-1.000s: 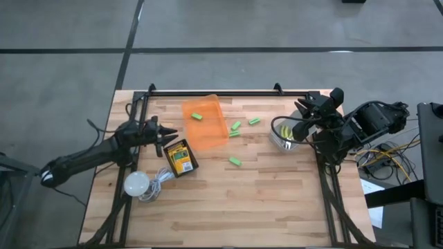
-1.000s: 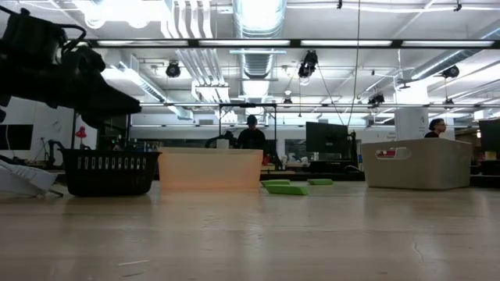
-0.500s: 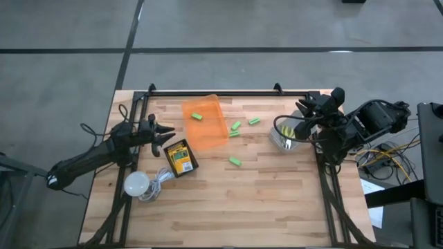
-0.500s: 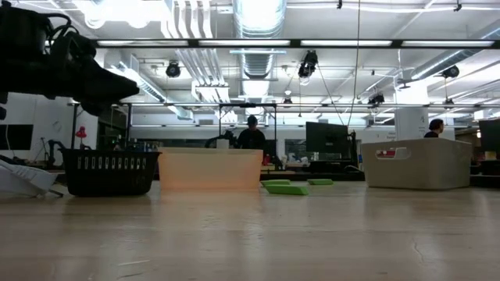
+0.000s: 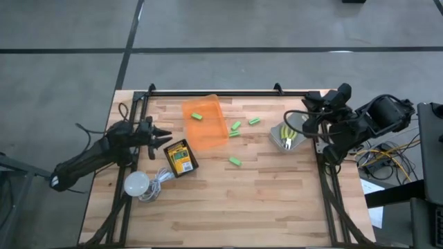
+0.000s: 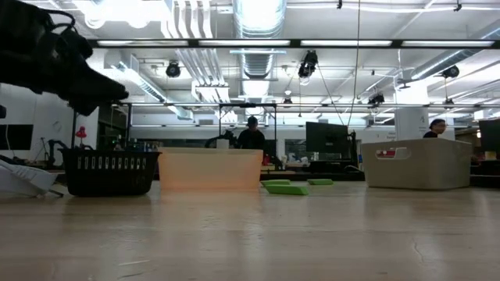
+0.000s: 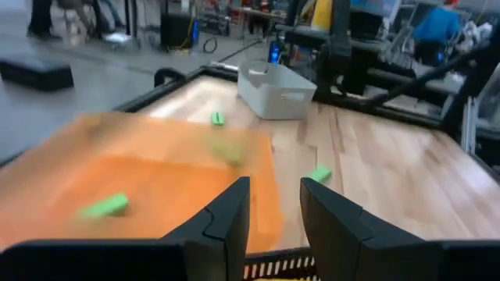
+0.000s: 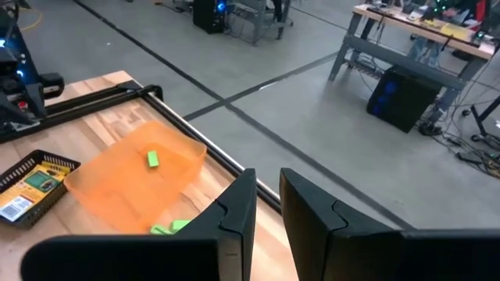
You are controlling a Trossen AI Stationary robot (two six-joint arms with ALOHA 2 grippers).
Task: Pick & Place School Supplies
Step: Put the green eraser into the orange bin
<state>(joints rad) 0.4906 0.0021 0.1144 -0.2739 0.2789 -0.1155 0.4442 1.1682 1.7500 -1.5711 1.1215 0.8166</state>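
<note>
High view: both arms hang at the counter (image 5: 228,200) edges, between picks by my judgement. Green blocks (image 5: 236,161) lie mid-counter.

Wrist views: left claw (image 7: 273,211) and right claw (image 8: 267,201) narrowly parted, empty. Next: reach a block.

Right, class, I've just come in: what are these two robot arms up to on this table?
Neither arm holds anything. The left hand hovers open near the black basket with its yellow crayon box. The right hand is open above the grey bin holding yellow-handled scissors. One green block lies in the orange tray; others, such as this block, lie loose on the table.
</note>
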